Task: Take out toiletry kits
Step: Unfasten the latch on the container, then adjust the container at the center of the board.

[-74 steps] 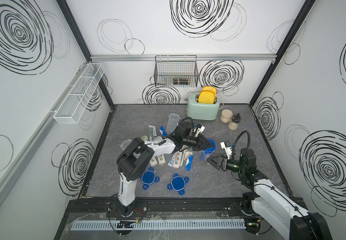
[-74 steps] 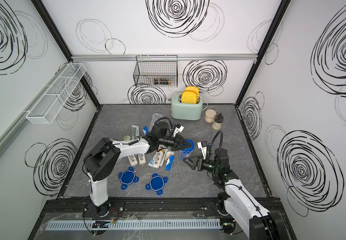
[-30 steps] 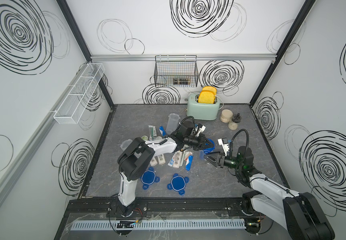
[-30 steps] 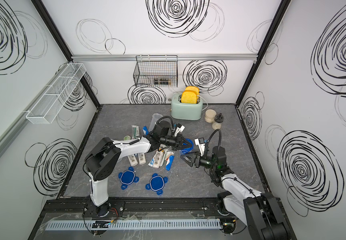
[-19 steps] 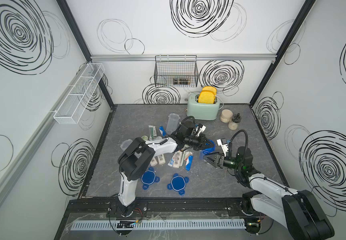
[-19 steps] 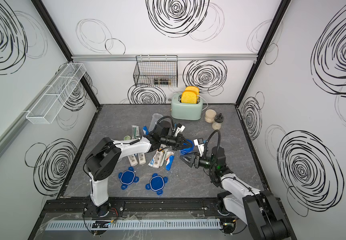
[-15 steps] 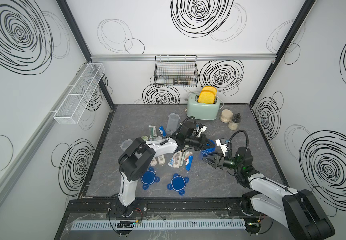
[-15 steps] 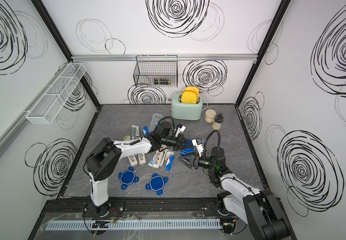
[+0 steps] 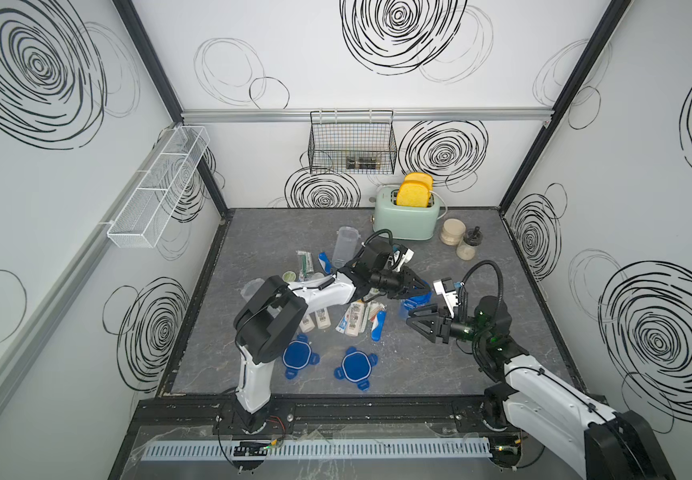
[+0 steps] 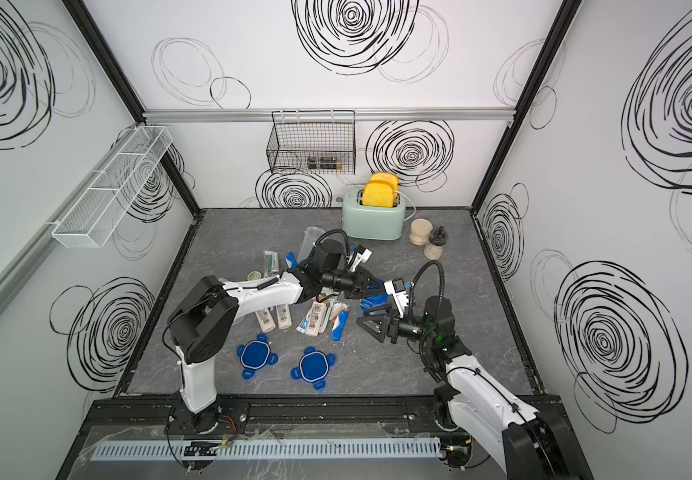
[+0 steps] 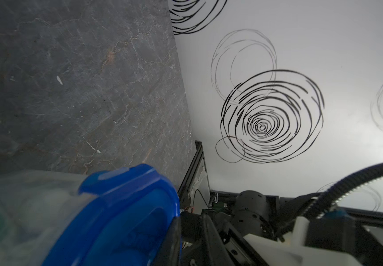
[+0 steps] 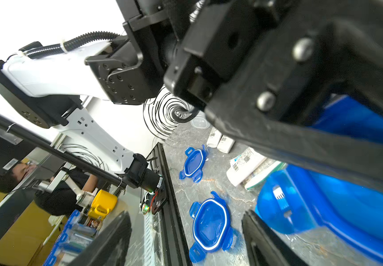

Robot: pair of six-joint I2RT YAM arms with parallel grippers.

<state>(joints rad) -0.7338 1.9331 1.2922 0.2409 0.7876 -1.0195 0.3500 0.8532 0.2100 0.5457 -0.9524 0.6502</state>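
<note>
Toiletry kits lie loose mid-table in both top views: cream bottles (image 9: 315,322) (image 10: 273,318), toothpaste tubes (image 9: 354,320), a blue toothbrush (image 9: 379,328) (image 12: 282,202), a green sachet (image 9: 303,262) and a round tin (image 9: 289,275). My left gripper (image 9: 413,287) (image 10: 371,286) reaches over them onto a clear jar's blue lid (image 9: 417,300) (image 11: 126,218). One of its fingers (image 11: 174,241) lies against the lid's rim and the other is clear of it. My right gripper (image 9: 414,322) (image 12: 186,239) hovers just right of the toothbrush, open and empty.
Two loose blue lids (image 9: 298,355) (image 9: 354,368) lie near the front edge. Empty clear jars (image 9: 346,245) (image 9: 253,289) stand behind and left of the pile. A mint toaster (image 9: 406,216), beige jars (image 9: 452,232) and a grinder (image 9: 469,247) stand at the back.
My right gripper has come in from the right to the blue-lidded jar, then nearly stopped. The left arm has stayed at the jar.
</note>
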